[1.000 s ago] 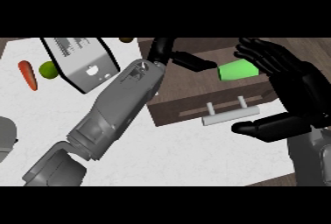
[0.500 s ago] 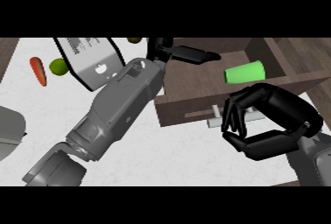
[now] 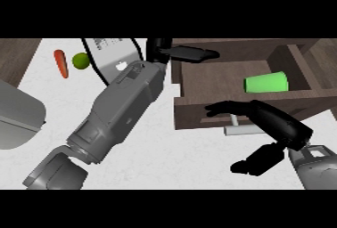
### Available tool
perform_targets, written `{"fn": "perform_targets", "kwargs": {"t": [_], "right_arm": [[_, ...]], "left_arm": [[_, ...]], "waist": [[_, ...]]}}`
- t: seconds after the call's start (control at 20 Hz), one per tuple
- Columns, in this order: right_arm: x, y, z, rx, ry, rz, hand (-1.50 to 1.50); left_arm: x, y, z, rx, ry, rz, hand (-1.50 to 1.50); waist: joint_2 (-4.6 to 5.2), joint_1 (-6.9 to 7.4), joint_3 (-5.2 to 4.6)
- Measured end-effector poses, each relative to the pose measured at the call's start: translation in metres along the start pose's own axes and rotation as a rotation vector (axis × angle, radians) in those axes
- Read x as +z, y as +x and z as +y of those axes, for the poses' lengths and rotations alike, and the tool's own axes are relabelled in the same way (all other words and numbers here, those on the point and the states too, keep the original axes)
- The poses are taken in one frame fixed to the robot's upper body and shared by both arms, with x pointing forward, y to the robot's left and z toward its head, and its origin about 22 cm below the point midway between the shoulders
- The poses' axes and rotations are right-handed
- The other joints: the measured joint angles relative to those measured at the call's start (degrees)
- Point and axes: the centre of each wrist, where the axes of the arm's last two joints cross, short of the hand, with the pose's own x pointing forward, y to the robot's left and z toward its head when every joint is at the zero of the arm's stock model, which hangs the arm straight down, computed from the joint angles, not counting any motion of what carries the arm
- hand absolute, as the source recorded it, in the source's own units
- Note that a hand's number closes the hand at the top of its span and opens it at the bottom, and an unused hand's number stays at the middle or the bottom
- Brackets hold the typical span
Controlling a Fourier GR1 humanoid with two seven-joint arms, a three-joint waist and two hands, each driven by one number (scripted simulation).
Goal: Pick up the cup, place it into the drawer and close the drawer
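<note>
Head view, looking steeply down on a white counter (image 3: 164, 151) with an open wooden drawer (image 3: 197, 113) at its right side.

The green cup (image 3: 266, 82) lies on its side inside the drawer, toward the right wall, touching neither hand. The drawer's pale bar handle (image 3: 240, 130) projects from the front panel over the counter.

The right hand (image 3: 260, 116) reaches in from the lower right corner — its fingers are stretched out and slightly spread, laid against the drawer's front panel just above the handle, with the thumb (image 3: 253, 161) hanging well below and apart from them. Nothing is clasped in it.

The left hand (image 3: 187, 53) sits at the drawer's back left corner, at the end of the grey forearm (image 3: 118, 113) that crosses the counter diagonally; its fingers extend straight along the drawer's rear edge and hold nothing.

Toward the counter's far left edge lie a carrot (image 3: 60, 63) and, just beside it, a green lime-like fruit (image 3: 80, 60). A white board with a dark rim (image 3: 108, 53) is partly hidden under the left forearm. A grey rounded object (image 3: 16, 116) occupies the left edge — what it is cannot be told.
</note>
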Motion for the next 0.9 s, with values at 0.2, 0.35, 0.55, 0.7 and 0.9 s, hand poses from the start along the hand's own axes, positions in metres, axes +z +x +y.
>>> {"fn": "perform_targets", "kwargs": {"t": [0.2, 0.35, 0.55, 0.7, 0.9], "right_arm": [[-0.016, -0.031, 0.028, 0.051, 0.003, 0.1, -1.5], [-0.03, -0.056, 0.044, 0.087, 0.047, 0.165, -1.5], [-0.048, -0.091, 0.052, 0.114, 0.071, 0.237, 1.5], [-0.057, -0.114, 0.045, 0.127, 0.049, 0.261, 1.5], [-0.065, -0.131, 0.021, 0.119, -0.027, 0.235, 1.5]], "left_arm": [[0.007, -0.008, 0.007, 0.036, 0.003, -0.007, -1.5], [0.013, -0.014, 0.017, 0.065, 0.005, -0.006, -1.5], [0.019, -0.017, 0.033, 0.087, 0.017, -0.011, -1.5], [0.023, -0.018, 0.047, 0.097, 0.021, -0.016, -1.5], [0.031, -0.02, 0.069, 0.111, 0.018, -0.014, -1.5]], "waist": [[-0.27, 2.39, 0.0], [-0.44, 4.07, 0.0], [-0.65, 6.09, 0.03], [-0.49, 7.26, 0.0], [-0.24, 8.75, 0.07]]}}
